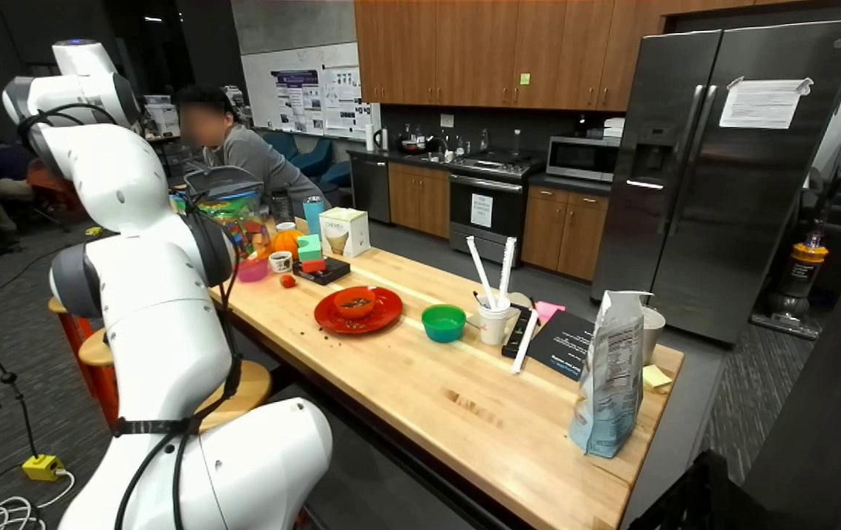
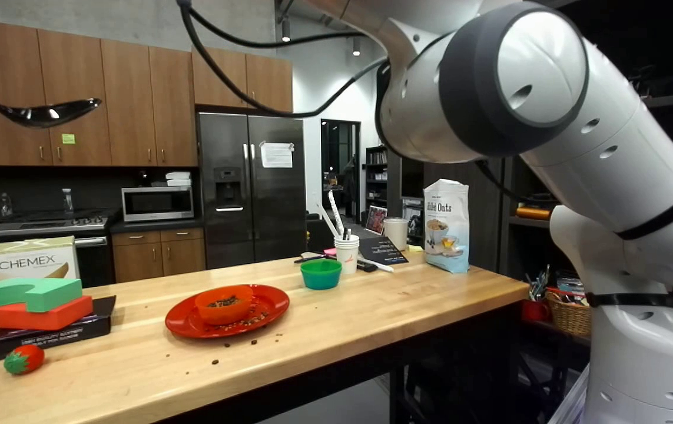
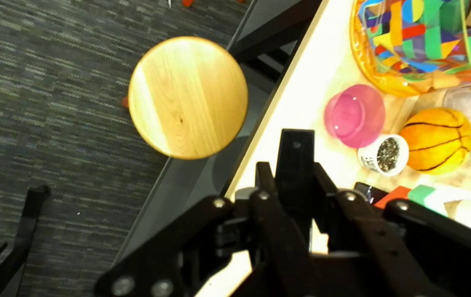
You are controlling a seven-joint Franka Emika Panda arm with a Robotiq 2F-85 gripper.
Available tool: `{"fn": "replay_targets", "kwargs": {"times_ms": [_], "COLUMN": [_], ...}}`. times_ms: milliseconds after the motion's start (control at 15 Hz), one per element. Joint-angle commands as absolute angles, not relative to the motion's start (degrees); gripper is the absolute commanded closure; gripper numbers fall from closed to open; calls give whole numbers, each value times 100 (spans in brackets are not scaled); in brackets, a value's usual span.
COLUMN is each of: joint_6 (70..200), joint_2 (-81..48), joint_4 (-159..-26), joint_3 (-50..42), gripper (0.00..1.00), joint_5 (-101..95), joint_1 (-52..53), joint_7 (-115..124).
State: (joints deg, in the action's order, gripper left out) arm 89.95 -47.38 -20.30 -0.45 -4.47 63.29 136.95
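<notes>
Tool (image 3: 295,169) is closed on a dark handle, judged to be that of the black spoon (image 2: 47,115); fingers are seen pressed in on both sides. Spoon is held up in the air, well above the counter (image 1: 405,375), and is cut off by the picture's edge in an exterior view. Handle is apparently pinched well back so the spoon's scoop is left reaching free. Scoop is held near level, hollow seemingly upward, which would suit holding loose bits; whether anything is carried cannot be told.

In the wrist view, tool is seen over the counter's long edge, wooden stool (image 3: 188,99) outside it. Pink bowl (image 3: 355,115) is set near that edge, white cup (image 3: 368,160) of dark grains just beside it, toy basketball (image 3: 437,140) next.

Farther along, orange bowl (image 2: 224,316) is set on red plate (image 2: 181,318); dark bits (image 2: 215,361) are scattered on plate and toward the long edge, so plate probably serves as spill catcher. Red block (image 2: 36,315) and green block (image 2: 27,292) are stacked on black battery box (image 2: 47,340), perhaps to save room. Oats bag (image 2: 447,229) is stood upright near the counter's short end, seemingly steadied by its flat base.
</notes>
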Motion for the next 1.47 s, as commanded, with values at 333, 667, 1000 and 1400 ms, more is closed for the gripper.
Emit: {"fn": "replay_targets", "kwargs": {"times_ms": [333,667,1000,1400], "joint_6": [9727,9288,9182,9136], "joint_2": [-4692,-4660,-4832,-4831], "joint_4": [-2093,-2265,-2131,-2178], "joint_3": [38,-99,-951,-1090], "gripper": [94,94,76,94], "joint_5": [-270,-386,538,601], "joint_1": [6194,6280,6208,6197], "joint_7": [14558,15573,14896,14896]}}
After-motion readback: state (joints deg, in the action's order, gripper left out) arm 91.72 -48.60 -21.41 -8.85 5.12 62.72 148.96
